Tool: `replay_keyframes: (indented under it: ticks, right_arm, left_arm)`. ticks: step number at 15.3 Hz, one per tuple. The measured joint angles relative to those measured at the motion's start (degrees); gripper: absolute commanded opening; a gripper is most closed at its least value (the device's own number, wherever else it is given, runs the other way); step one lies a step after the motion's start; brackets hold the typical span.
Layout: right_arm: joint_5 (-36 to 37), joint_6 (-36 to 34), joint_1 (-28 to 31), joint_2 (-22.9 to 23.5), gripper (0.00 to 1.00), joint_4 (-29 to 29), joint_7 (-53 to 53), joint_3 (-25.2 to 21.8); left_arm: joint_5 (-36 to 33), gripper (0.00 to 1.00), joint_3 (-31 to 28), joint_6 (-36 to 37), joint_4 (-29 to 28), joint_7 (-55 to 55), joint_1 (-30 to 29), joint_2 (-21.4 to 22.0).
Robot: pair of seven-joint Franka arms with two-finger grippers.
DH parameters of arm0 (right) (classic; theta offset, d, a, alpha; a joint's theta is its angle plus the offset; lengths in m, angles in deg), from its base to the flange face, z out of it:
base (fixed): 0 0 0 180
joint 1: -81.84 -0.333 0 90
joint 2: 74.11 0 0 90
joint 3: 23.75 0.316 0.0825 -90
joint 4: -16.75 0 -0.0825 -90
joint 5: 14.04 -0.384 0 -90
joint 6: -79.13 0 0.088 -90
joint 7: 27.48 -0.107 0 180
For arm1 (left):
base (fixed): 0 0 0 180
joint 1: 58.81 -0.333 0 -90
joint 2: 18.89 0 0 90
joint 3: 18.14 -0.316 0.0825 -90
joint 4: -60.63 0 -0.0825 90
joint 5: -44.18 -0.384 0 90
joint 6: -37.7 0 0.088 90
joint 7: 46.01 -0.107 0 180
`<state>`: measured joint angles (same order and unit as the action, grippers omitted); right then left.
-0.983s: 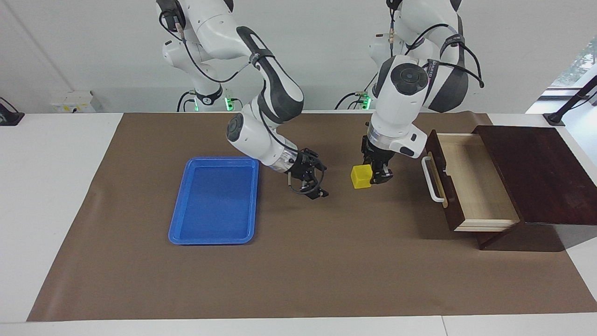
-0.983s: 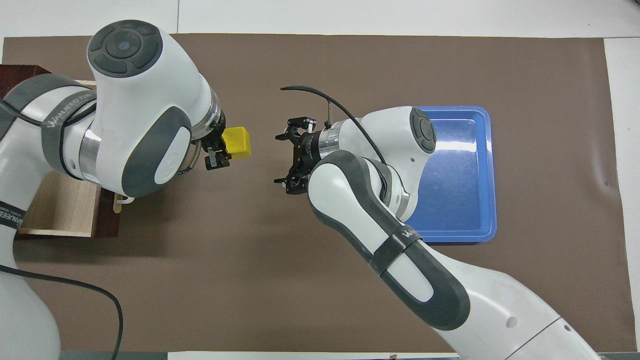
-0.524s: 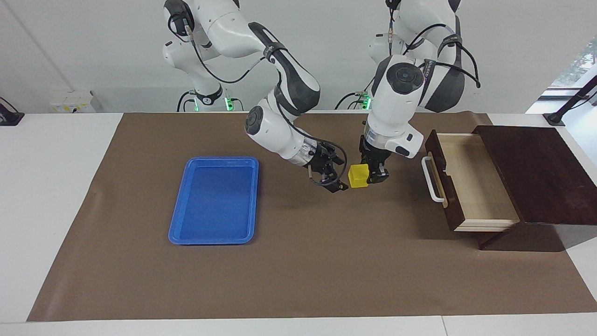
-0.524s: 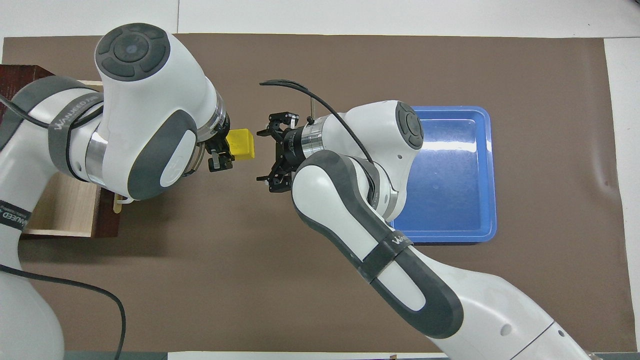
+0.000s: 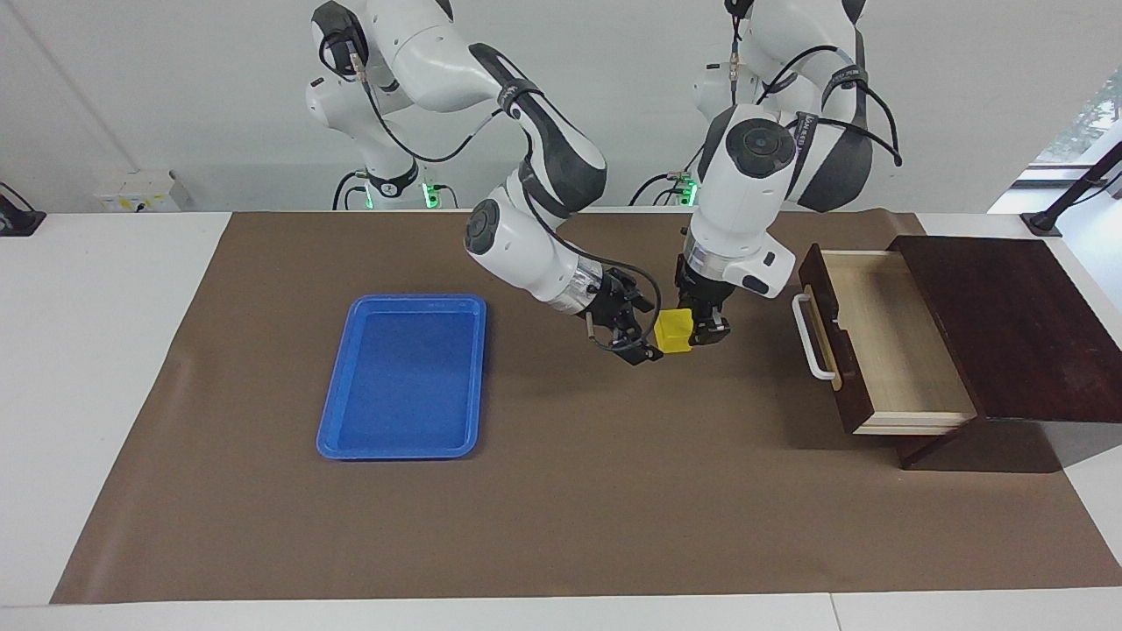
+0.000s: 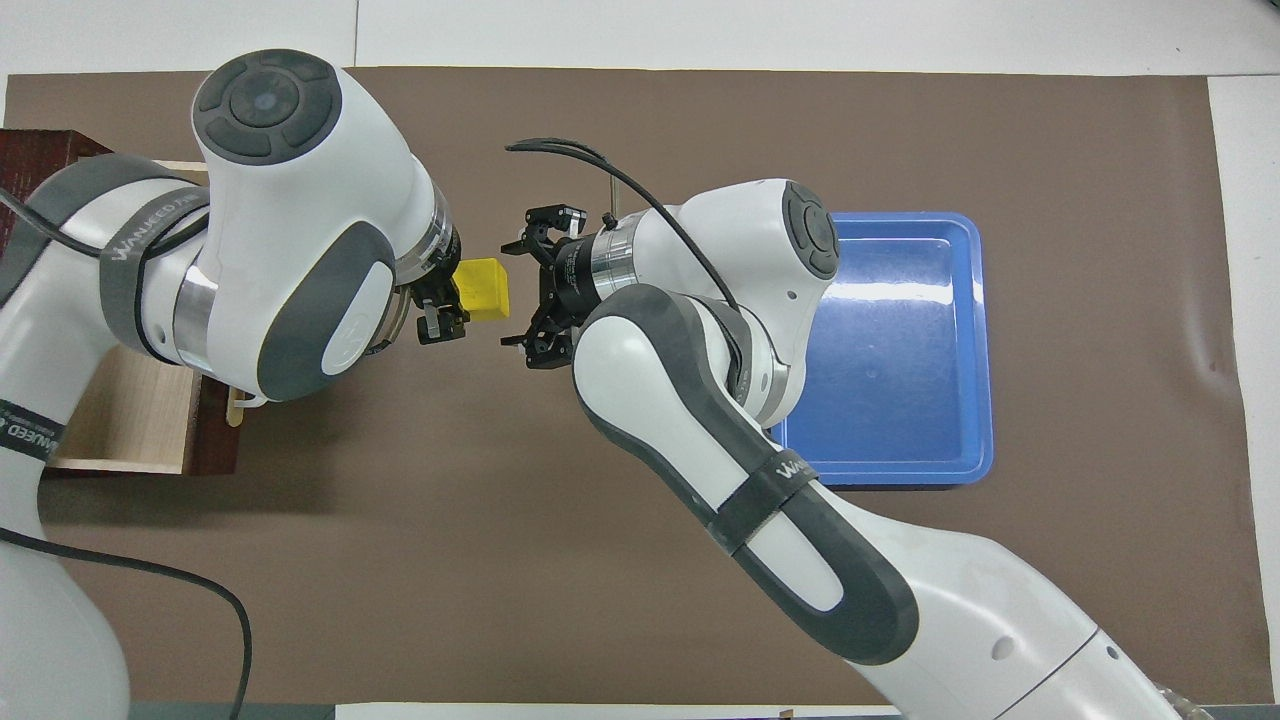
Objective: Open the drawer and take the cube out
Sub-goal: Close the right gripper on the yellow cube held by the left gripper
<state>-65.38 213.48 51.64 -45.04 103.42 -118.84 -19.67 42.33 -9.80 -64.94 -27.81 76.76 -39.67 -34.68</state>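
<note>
The small yellow cube [image 5: 673, 331] [image 6: 484, 289] hangs above the brown mat, with my left gripper [image 5: 703, 331] [image 6: 443, 303] shut on the end of it toward the drawer. My right gripper [image 5: 647, 331] [image 6: 517, 291] is open and faces the cube's free end, fingertips level with that end, one on each side. They do not touch the cube yet. The dark wooden drawer [image 5: 885, 342] [image 6: 120, 420] stands pulled out of its box at the left arm's end of the table, its pale inside bare, with the white handle [image 5: 812, 340] on its front.
A flat blue tray [image 5: 394, 453] [image 6: 985, 340] lies on the mat toward the right arm's end; the right arm's elbow hangs over one edge of it. The dark box [image 5: 1008, 324] holds the drawer. Brown mat [image 5: 561, 508] covers the table.
My right gripper has swung from beside the tray toward the cube, reaching its free end, still open. The left gripper with the cube shifted slightly toward it.
</note>
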Motion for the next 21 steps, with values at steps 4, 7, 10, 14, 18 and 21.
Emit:
replay_keyframes:
  ticks: [4, 7, 10, 14, 18, 21]
  right_arm:
    - [0.86, -0.03, -0.18, 0.27, 1.0, -0.81, -0.35, 0.03]
    - [1.73, -0.03, -0.41, 0.37, 1.0, -0.95, -0.36, 0.14]
    - [1.98, -0.03, -1.54, 0.49, 1.0, -0.98, -0.36, 0.15]
    - [2.06, 0.12, -1.95, 0.83, 1.0, -0.98, -0.36, 0.05]
    - [2.06, 0.11, -1.92, 0.83, 0.74, -0.98, -0.36, -0.02]
    - [2.06, 0.27, -1.84, 0.83, 0.0, -1.09, -0.38, -0.24]
  left_arm:
    - [0.0, 0.0, 0.0, -0.18, -0.39, -0.03, 0.0, 0.15]
    - [0.0, 0.0, 0.0, -0.3, -0.5, -0.04, 0.0, 0.16]
    - [0.0, 0.0, 0.0, -0.47, -0.51, -0.06, 0.0, 0.18]
    - [0.0, 0.0, 0.01, -0.72, -0.87, -0.16, 0.05, 0.26]
    - [0.0, 0.0, 0.11, -1.07, -0.9, -0.17, 0.2, 0.26]
    - [0.0, 0.0, 0.21, -0.92, -1.34, -0.24, 0.24, 0.45]
